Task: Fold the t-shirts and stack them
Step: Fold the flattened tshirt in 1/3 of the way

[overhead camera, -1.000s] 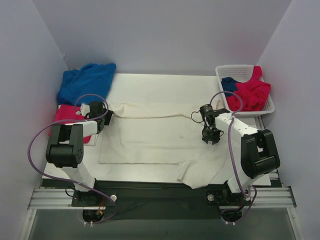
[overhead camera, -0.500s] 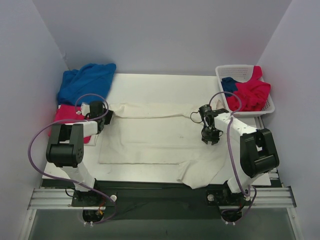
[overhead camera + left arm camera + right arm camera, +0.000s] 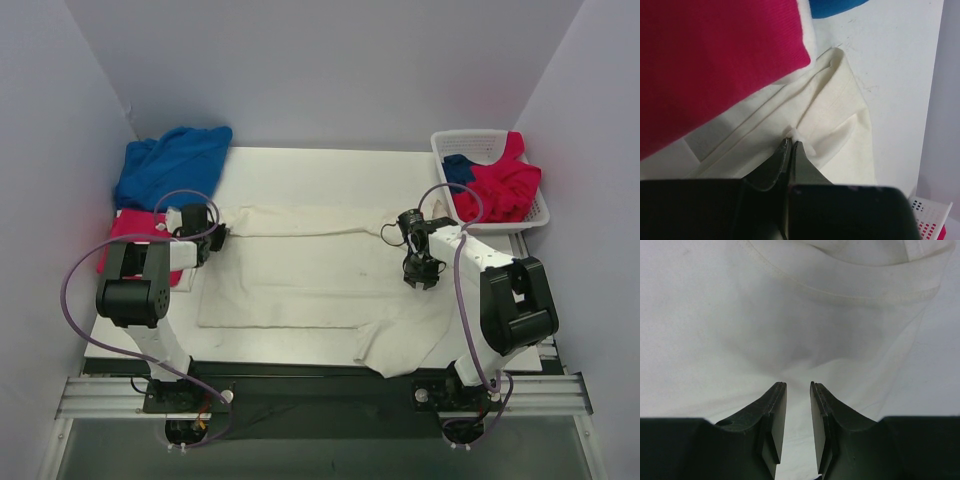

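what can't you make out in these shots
- Left wrist view: how much cream shirt is pinched in the shut left gripper; the gripper itself hides it.
- Top view: the crimson shirt at left, partly under the left arm.
- Top view: the blue cloth in the basket, mostly covered by a crimson garment, too small to identify.
- Right wrist view: whether the open right gripper touches the fabric; no side angle.

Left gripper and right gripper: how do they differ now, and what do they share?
The left gripper is shut, with a small fold of the cream shirt pinched at its tips; the right gripper has its jaws apart and holds nothing. The left gripper is at the shirt's left end; the right gripper is over its right part. Both are at the same shirt.
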Controlling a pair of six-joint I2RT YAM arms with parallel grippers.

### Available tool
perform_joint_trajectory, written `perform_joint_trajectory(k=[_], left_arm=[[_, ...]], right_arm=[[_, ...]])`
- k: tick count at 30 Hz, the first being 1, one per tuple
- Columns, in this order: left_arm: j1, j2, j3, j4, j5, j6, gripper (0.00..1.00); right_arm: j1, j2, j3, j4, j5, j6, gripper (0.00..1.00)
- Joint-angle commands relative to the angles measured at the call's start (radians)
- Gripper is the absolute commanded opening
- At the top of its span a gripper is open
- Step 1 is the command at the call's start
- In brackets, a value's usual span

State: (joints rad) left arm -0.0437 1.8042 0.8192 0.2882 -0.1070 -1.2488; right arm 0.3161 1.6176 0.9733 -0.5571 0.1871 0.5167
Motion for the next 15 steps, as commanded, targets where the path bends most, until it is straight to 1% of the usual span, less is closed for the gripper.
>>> perform_joint_trajectory(k=[1,4,9,15], left_arm=[[0.005,-0.029,0.055,0.034,0.012,0.032,0.00],[0.007,-0.054,0.073,0.025,0.013,0.074,0.00],[0.002,-0.083,0.175,-0.050,0.007,0.215,0.00],[-0.021,-0.143,0.231,-0.167,-0.086,0.351,0.00]], right_arm=[[0.008,-0.022,0.024,-0.049,0.031,0.009,0.27],[0.009,-0.022,0.024,-0.047,0.029,0.008,0.27],[0.009,-0.022,0.024,-0.047,0.029,0.008,0.26],[0.011,-0.028,0.025,-0.044,0.029,0.009,0.26]])
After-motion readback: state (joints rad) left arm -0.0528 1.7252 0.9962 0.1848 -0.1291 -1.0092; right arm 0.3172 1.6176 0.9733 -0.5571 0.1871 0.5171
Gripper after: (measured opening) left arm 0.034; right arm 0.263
